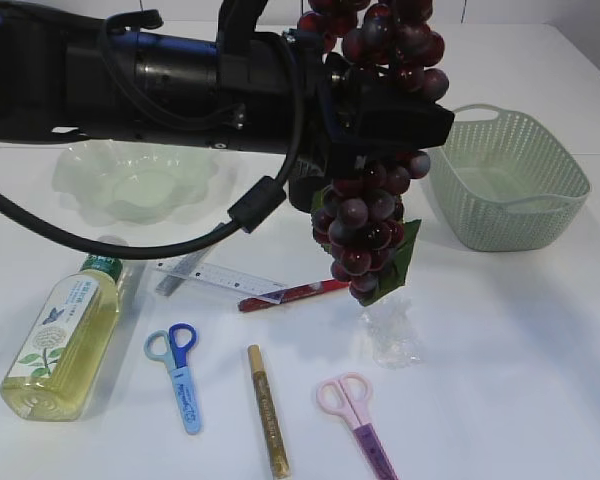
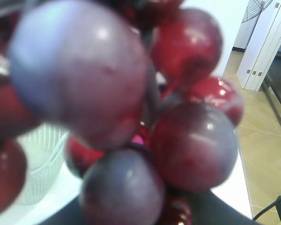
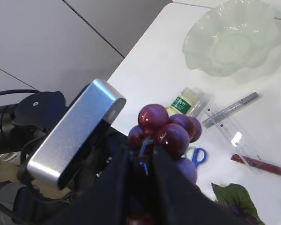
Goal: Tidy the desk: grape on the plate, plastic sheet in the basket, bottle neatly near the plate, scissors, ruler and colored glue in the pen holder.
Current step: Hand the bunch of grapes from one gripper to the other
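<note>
A dark red grape bunch (image 1: 365, 220) hangs in mid-air over the table's middle. My right gripper (image 3: 143, 159) is shut on the bunch's top (image 3: 168, 131). My left gripper (image 1: 415, 125) reaches in from the left and presses against the bunch. Grapes (image 2: 192, 145) fill the left wrist view and hide its fingers. The pale green plate (image 1: 130, 185) sits back left and the green basket (image 1: 510, 180) back right. The bottle (image 1: 60, 345) lies front left. On the table lie the ruler (image 1: 225, 275), blue scissors (image 1: 180, 370), pink scissors (image 1: 355, 415), plastic sheet (image 1: 392, 330) and glue pens in red (image 1: 295, 293) and gold (image 1: 267, 410). The pen holder is out of view.
A silver pen (image 1: 185, 270) lies beside the ruler. The left arm (image 1: 130, 75) spans the upper left of the exterior view, with a cable (image 1: 130, 245) looping down toward the plate. The table edge (image 3: 131, 51) runs behind the plate.
</note>
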